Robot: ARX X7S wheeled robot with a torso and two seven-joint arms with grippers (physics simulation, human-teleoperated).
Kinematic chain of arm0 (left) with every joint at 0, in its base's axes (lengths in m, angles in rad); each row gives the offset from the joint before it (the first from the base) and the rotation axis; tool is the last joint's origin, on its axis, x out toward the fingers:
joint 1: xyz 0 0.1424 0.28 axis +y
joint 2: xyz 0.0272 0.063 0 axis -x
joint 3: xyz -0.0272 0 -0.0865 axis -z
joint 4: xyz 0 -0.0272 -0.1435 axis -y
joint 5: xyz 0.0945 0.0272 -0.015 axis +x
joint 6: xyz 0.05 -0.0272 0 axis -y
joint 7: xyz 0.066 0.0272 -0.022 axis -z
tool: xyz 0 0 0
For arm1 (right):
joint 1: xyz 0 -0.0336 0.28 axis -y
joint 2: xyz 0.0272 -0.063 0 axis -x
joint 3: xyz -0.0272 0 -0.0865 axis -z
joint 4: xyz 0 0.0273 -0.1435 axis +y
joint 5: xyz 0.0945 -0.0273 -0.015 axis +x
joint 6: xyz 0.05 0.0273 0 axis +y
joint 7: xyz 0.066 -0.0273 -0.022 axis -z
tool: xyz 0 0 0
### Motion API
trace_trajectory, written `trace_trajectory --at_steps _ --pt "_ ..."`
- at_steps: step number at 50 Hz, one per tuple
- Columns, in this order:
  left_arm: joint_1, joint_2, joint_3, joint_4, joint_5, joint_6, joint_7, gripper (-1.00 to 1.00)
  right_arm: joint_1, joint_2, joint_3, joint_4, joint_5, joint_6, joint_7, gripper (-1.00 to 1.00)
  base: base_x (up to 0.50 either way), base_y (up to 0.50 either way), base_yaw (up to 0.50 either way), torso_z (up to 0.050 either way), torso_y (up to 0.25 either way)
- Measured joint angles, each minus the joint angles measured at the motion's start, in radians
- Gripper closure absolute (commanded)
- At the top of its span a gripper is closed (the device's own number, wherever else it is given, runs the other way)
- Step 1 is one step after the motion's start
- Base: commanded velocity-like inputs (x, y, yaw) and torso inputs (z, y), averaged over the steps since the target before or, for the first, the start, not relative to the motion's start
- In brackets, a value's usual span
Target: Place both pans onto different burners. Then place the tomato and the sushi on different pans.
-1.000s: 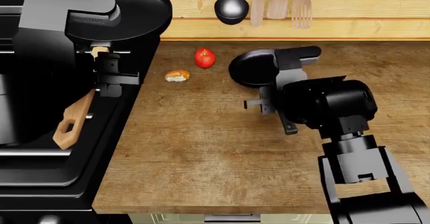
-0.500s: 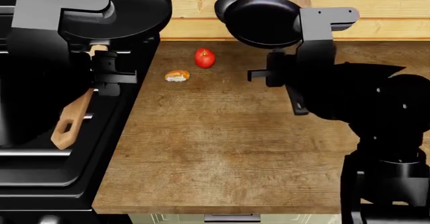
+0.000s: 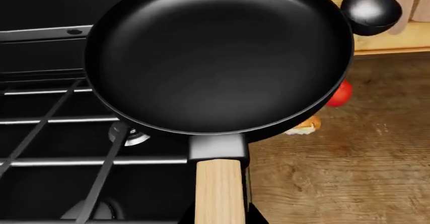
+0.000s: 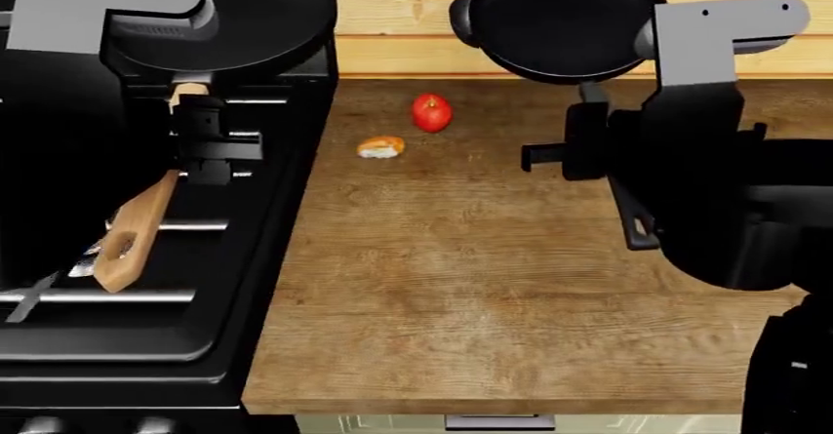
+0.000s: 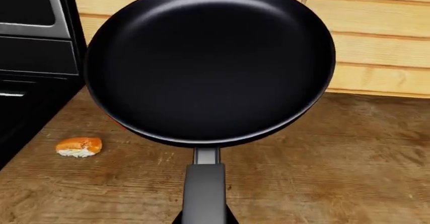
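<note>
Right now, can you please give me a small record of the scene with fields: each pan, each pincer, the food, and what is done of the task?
larger pan: held up over the stove, wooden handle in left pincer
smaller pan: lifted above the counter, black handle in right pincer
tomato: on counter, near the wall
sushi: on counter, beside tomato, apart from it
task state: no pan on a burner yet; food not moved

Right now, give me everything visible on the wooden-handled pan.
The larger pan is round, black, matte and empty, with a black socket joining a light wooden handle that has a hanging hole. The left gripper holds the handle, jaws closed on it. It hangs above the stove grates, not resting on a burner.
</note>
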State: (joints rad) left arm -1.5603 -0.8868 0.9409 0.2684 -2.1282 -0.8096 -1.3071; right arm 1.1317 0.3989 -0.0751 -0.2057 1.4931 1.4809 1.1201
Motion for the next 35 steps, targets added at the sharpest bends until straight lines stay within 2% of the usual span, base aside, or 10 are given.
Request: trace_trajectory --at_steps 35 --pt "-0.011 -0.002 0.006 -0.009 0.010 -0.001 0.006 1.00 -0.009 0.040 -0.073 -0.018 0.058 -0.066 0.015 1.00 0.00 0.50 0.00 0.001 0.004"
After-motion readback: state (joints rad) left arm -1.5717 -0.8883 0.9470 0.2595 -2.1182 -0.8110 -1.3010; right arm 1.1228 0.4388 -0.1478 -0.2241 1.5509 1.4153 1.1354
